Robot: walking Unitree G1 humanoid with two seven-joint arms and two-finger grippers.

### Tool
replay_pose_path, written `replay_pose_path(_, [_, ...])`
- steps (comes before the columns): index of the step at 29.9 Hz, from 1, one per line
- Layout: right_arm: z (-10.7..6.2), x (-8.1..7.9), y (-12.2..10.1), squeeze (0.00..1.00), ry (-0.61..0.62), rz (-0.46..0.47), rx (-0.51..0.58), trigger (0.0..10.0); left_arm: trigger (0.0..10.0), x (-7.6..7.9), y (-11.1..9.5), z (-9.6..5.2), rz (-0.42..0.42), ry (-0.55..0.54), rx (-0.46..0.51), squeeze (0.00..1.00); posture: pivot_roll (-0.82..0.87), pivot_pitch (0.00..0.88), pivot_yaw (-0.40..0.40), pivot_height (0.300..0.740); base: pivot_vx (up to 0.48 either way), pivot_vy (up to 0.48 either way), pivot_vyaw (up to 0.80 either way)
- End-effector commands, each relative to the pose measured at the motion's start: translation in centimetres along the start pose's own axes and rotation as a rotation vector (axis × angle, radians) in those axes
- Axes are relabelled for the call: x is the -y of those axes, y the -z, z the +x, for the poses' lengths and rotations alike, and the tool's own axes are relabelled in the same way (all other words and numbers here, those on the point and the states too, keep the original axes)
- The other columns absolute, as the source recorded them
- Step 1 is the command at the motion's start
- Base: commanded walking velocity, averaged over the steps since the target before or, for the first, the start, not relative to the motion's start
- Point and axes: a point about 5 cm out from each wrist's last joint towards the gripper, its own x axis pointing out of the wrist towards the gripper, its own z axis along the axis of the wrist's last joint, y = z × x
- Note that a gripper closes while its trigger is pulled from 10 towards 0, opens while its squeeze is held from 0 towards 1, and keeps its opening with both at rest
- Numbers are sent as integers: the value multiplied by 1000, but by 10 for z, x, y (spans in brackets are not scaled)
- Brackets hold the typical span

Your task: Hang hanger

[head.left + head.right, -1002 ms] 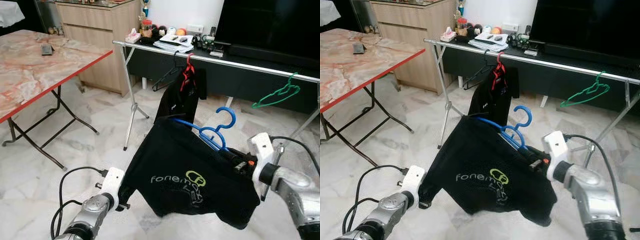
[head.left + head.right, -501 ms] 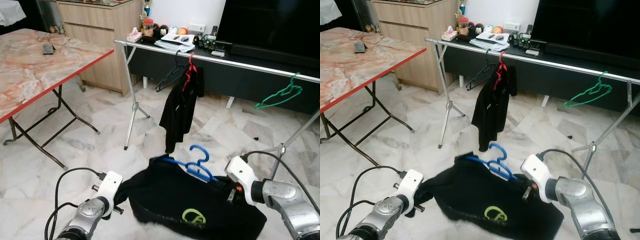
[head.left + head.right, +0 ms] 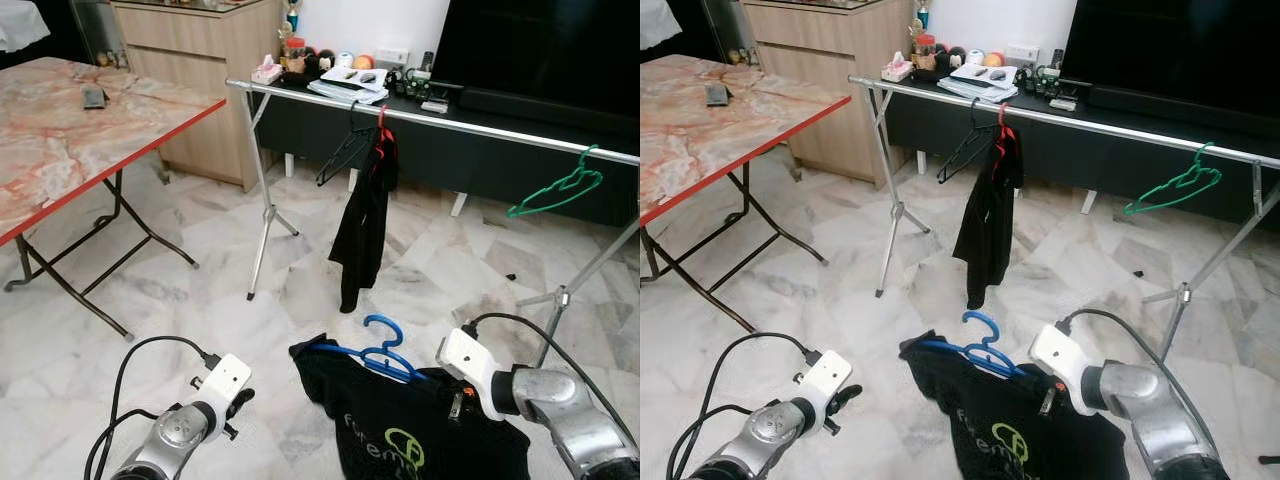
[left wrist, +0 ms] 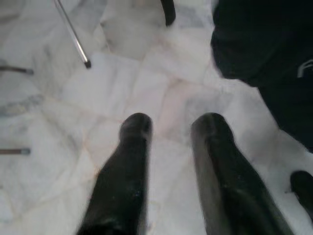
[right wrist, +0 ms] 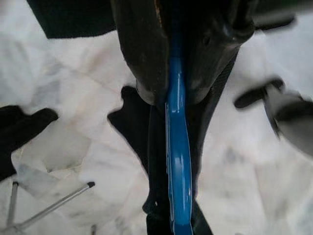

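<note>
A blue hanger [image 3: 385, 350] carries a black T-shirt [image 3: 400, 435] with a green and white print. It hangs low over the floor at my right. My right gripper [image 5: 173, 93] is shut on the hanger's blue arm, with shirt cloth bunched around the fingers. My left gripper [image 4: 171, 129] is open over bare marble floor, a little to the left of the shirt [image 4: 264, 54] and apart from it. Ahead stands a silver clothes rail [image 3: 480, 125] at about chest height.
On the rail hang an empty black hanger [image 3: 340, 155], a red hanger with a black garment [image 3: 365, 215] and a green hanger [image 3: 555, 190]. A folding table [image 3: 80, 130] stands at the left. Behind the rail are a wooden cabinet [image 3: 200, 60] and a dark TV [image 3: 540, 50].
The right gripper has come down and inward with the hanger. The left gripper has let go of the shirt's sleeve, so the shirt now hangs bunched from the hanger.
</note>
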Motion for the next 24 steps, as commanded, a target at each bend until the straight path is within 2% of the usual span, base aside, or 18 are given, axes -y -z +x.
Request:
replay_pose_path(1, [0, 5, 3, 0, 17, -70, -69, 10000, 10000, -2, -6, 1, 30, 21, 31, 0, -19, 63, -31, 740, 0, 0, 0])
replay_pose_path(3, [4, 4, 7, 0, 7, -118, -121, 10000, 10000, -1, -9, 2, 25, 46, 41, 0, -16, 60, -34, 740, 0, 0, 0])
replay_pose_path(6, [10, 3, 10, 0, 15, -192, -185, 10000, 10000, -1, -14, 3, -30, 71, 59, 0, -13, 59, -36, 740, 0, 0, 0])
replay_pose_path(9, [24, 0, 11, 0, 54, -182, -179, 10000, 10000, -2, -30, 6, -144, 110, 139, 0, -6, 58, -43, 740, 0, 0, 0])
replay_pose_path(12, [30, 0, 10, 0, 85, -168, -164, 10000, 10000, -1, -35, 7, -164, 135, 158, 0, -4, 60, -45, 740, 0, 0, 0])
replay_pose_path(13, [34, 1, 7, 0, 123, -162, -150, 10000, 10000, 0, -39, 9, -175, 140, 168, 165, -3, 60, -46, 740, 0, 0, 0])
replay_pose_path(16, [36, 2, 6, 0, 152, -153, -141, 10000, 10000, 0, -41, 9, -177, 141, 172, 165, -3, 60, -46, 740, 0, 0, 0])
replay_pose_path(17, [37, 3, 4, 0, 165, -143, -127, 10000, 10000, -1, -43, 10, -182, 132, 175, 1000, -3, 60, -46, 740, 0, 0, 0])
replay_pose_path(19, [43, 5, -7, 0, 191, -127, -69, 10000, 10000, -2, -52, 13, -230, 106, 205, 1000, -5, 57, -47, 740, 0, 0, 0])
replay_pose_path(21, [45, 3, -9, 0, 169, -128, -55, 10000, 10000, -1, -54, 14, -230, 104, 208, 976, -5, 56, -47, 740, 0, 0, 0])
replay_pose_path(22, [48, -1, -11, 0, 123, -137, -37, 10000, 10000, -2, -57, 16, -232, 92, 209, 0, -3, 56, -47, 740, 0, 0, 0])
replay_pose_path(24, [49, -3, -11, 0, 110, -145, -31, 10000, 10000, -3, -58, 16, -241, 83, 210, 0, -3, 56, -47, 740, 0, 0, 0])
